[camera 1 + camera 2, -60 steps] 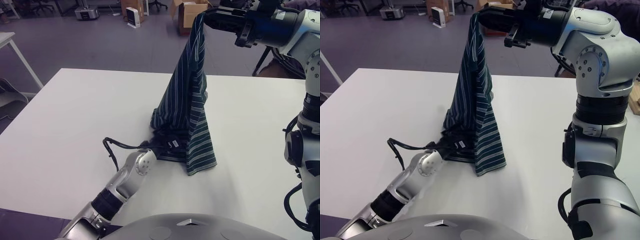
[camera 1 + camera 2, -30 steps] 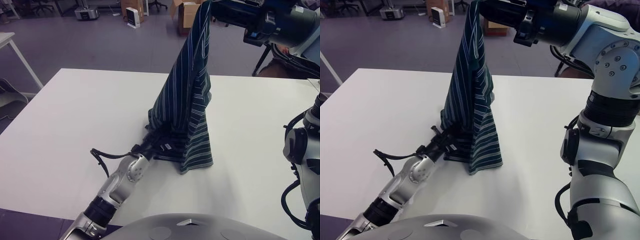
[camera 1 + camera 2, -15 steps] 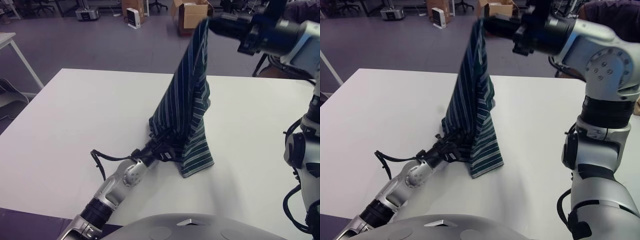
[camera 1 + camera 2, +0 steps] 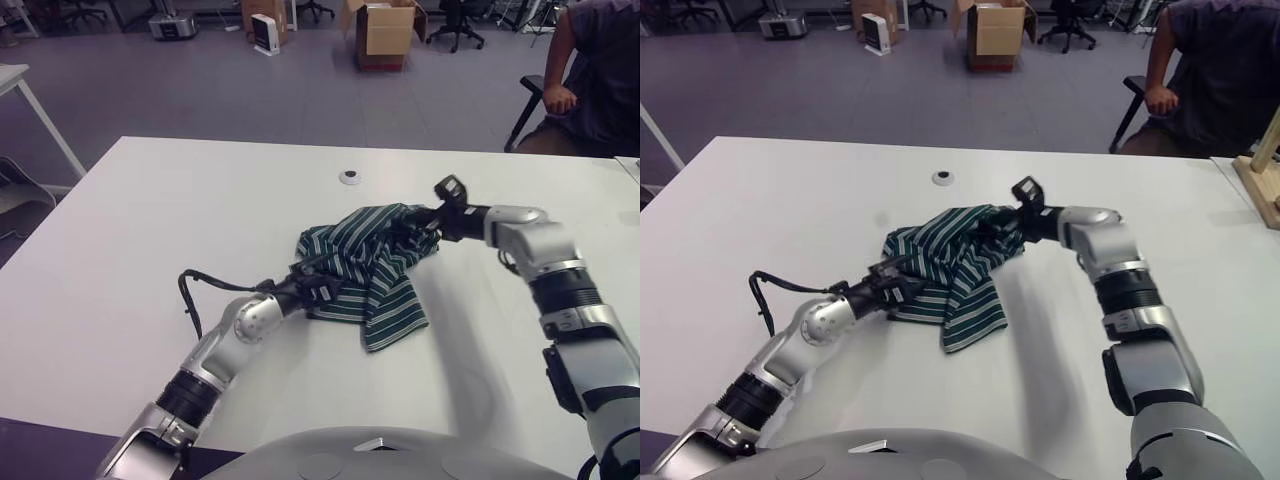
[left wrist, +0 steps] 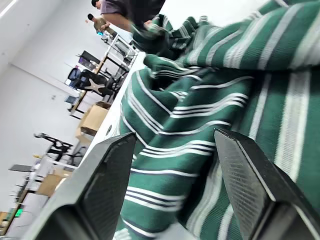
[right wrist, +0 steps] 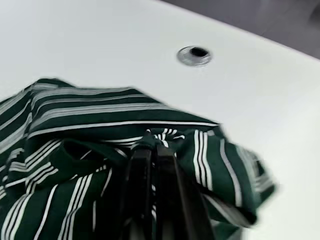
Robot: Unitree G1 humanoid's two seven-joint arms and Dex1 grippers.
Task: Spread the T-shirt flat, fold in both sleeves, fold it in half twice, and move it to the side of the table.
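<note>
Two pincers flank one heap. The green striped T-shirt [image 4: 366, 268] lies crumpled at the centre of the frame on the white tabletop [image 4: 150, 220], not yet spread. Our right pincer [image 4: 432, 222] sits at the heap's upper right edge, clenched on a fold of the cloth. Our left pincer [image 4: 312, 287] lies at the heap's lower left edge. Its fingers [image 5: 107, 185] stand apart with striped cloth between and just ahead of them, and we judge it released.

The heap's long axis runs roughly from one pincer to the other, and a loose flap trails toward the lower centre. We judge both arms equally near, so spreading calls for the left pincer to close on its edge and for both to draw apart along that line.

The tabletop looks smooth and should let the cloth slide. A small round disc [image 4: 349, 177] sits above the heap, apart from it. Beyond, on the grey floor at the top of the frame, stands a cardboard box [image 4: 386, 28].
</note>
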